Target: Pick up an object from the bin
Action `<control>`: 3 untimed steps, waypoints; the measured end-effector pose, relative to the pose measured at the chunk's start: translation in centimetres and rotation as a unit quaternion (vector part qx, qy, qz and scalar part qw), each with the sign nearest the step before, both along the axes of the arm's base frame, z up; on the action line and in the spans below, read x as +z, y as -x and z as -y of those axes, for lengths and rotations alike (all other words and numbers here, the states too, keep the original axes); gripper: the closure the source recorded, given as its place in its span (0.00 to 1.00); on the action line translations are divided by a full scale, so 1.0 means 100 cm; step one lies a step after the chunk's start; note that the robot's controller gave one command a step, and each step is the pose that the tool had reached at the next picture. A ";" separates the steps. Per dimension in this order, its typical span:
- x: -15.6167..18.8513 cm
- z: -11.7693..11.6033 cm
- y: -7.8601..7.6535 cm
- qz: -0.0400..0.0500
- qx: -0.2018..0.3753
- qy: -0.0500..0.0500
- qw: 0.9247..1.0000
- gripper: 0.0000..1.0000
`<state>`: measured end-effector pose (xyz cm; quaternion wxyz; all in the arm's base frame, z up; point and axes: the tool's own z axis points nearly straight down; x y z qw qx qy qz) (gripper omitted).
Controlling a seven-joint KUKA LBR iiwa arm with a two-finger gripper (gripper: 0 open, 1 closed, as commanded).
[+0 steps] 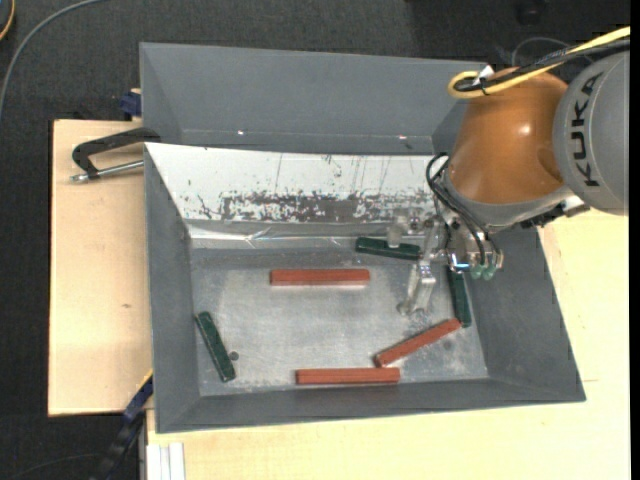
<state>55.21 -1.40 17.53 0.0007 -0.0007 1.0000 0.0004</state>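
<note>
At right of bin (300,98): end effector (424,293) near tilted red bar (418,343); grip state unclear.

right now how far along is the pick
Done: the gripper is down inside the bin's right end, beside a dark green bar and close to a tilted red bar. In hand: nothing looks lifted; both bars lie on the bin floor. Left: gripping one, then raising it out.
</note>
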 end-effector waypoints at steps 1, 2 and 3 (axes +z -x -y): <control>-0.109 -0.023 -0.027 -0.003 0.039 -0.001 0.999 0.00; -0.104 -0.022 -0.029 0.000 0.039 0.000 0.999 1.00; 0.068 -0.029 -0.023 0.007 0.164 0.001 0.986 1.00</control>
